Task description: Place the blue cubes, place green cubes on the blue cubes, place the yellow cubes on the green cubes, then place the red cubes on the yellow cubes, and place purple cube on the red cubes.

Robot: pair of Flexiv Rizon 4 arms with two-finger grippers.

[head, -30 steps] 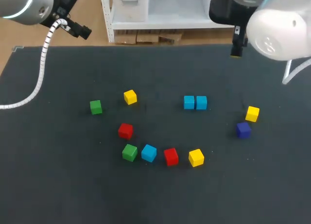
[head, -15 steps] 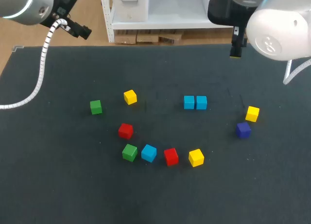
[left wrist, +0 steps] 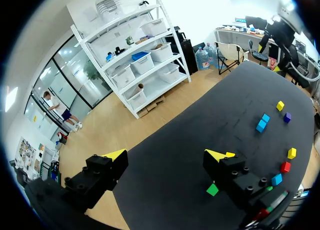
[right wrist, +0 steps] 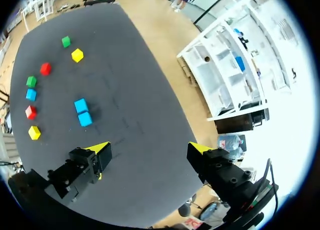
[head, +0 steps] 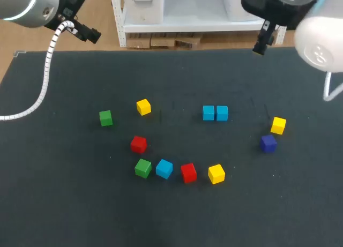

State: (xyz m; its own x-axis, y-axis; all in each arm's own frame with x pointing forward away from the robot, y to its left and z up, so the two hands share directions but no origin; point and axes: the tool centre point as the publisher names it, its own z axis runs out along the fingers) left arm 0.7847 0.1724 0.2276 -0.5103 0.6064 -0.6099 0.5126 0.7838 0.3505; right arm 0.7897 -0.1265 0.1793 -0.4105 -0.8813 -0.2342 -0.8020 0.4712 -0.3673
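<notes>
Left hand [left wrist: 166, 155] and right hand [right wrist: 150, 148] were both released and empty, high over the tabletop [head: 64, 204]. All cubes but two lay singly. Two blue cubes [head: 215, 113] touched mid-tabletop. Third blue cube [head: 164, 169] sat between green cube [head: 142, 168] and red cube [head: 188, 172]. Purple cube [head: 268, 143] was just beside yellow cube [head: 278, 125].

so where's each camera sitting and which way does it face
Head view: fixed above and behind, looking down on the black table; the left arm and right arm enter at the upper corners.
Left wrist view: on the left arm's wrist, looking along the open left gripper across the table.
Right wrist view: on the right arm's wrist, looking past the open right gripper at the table below.
Shared: all three show the touching pair of light blue cubes.
</notes>
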